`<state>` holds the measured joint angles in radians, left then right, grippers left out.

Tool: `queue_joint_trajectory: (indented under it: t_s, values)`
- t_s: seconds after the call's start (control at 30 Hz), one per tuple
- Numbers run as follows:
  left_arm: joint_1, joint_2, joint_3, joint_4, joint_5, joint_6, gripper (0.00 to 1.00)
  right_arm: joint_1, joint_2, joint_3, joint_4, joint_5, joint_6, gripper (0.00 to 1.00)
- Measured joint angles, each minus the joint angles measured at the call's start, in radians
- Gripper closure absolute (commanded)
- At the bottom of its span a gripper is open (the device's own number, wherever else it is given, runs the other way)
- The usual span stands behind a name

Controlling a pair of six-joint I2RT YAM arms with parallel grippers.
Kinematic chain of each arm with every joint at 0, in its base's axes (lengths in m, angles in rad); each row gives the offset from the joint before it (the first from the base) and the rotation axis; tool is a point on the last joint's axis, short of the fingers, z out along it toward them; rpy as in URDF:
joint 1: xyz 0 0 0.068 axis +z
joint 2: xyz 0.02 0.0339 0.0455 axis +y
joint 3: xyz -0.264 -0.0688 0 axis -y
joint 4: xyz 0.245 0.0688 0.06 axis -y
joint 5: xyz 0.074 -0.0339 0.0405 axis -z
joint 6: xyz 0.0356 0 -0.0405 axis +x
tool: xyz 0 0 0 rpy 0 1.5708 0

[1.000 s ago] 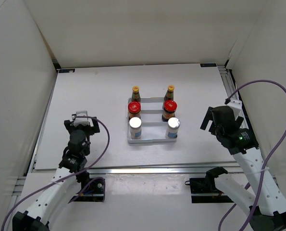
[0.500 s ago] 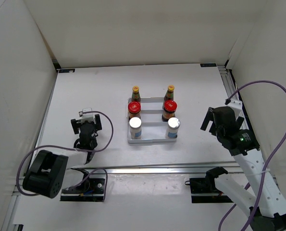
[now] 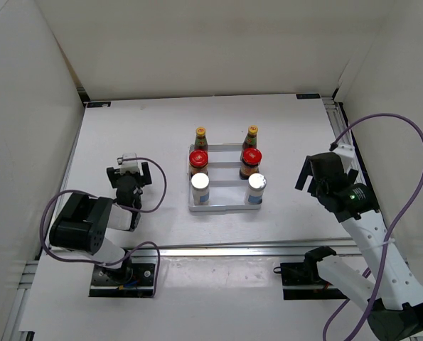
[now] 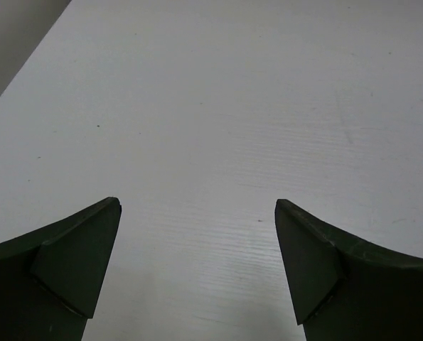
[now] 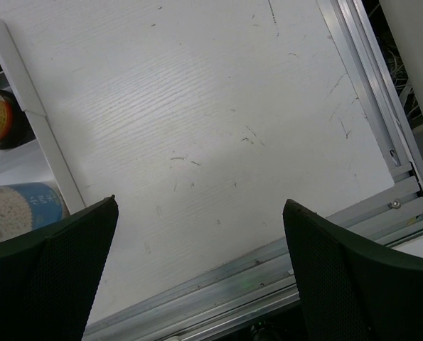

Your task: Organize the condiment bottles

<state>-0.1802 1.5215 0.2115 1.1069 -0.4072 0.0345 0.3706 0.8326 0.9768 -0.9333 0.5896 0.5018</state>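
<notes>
Condiment bottles (image 3: 198, 158) paired by kind in three rows mid-counter: yellow caps far, red lids middle, silver shakers near. Set in the tray (image 3: 225, 209), far pair perhaps just outside its rim. Sorting likely done. Left claw (image 4: 197, 213) and right claw (image 5: 199, 213) wide, empty, flanking; open counter (image 3: 126, 128) around, right edge rail (image 5: 360, 85) close.

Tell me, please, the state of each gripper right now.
Left gripper: open, holding nothing.
Right gripper: open, holding nothing.
</notes>
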Motion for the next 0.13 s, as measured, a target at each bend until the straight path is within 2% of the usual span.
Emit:
queue_joint_trajectory:
  t_s: [0.13]
  values:
    - [-0.029, 0.003, 0.004, 0.046, -0.016, 0.012, 0.00, 0.000, 0.006, 0.000, 0.000, 0.013, 0.000, 0.00]
